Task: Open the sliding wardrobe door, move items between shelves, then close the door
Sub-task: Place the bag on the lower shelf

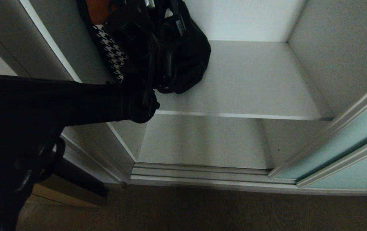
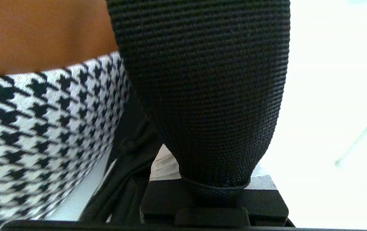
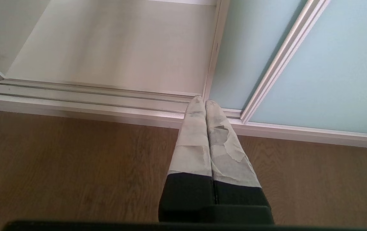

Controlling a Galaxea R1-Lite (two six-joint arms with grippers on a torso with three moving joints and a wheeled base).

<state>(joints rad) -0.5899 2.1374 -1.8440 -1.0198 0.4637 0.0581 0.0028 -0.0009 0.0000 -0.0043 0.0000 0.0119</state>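
At the left of the upper shelf (image 1: pixel 250 80), the left gripper (image 1: pixel 148 96) is clamped on the woven strap (image 2: pixel 202 96) of the black bag (image 1: pixel 183 48) beside a houndstooth bag (image 1: pixel 112 54). Lift it clear of the shelf edge before lowering it. The sliding door (image 1: pixel 347 144) stands open at right, and the right gripper (image 3: pixel 206 104) hangs pressed together above the floor (image 3: pixel 74 166).

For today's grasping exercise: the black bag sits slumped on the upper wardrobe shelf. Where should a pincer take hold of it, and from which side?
Take the black bag by its woven strap, coming from the open front of the shelf. The body is soft and slumped, but the strap is a narrow band, and the left pincer is shut on it.
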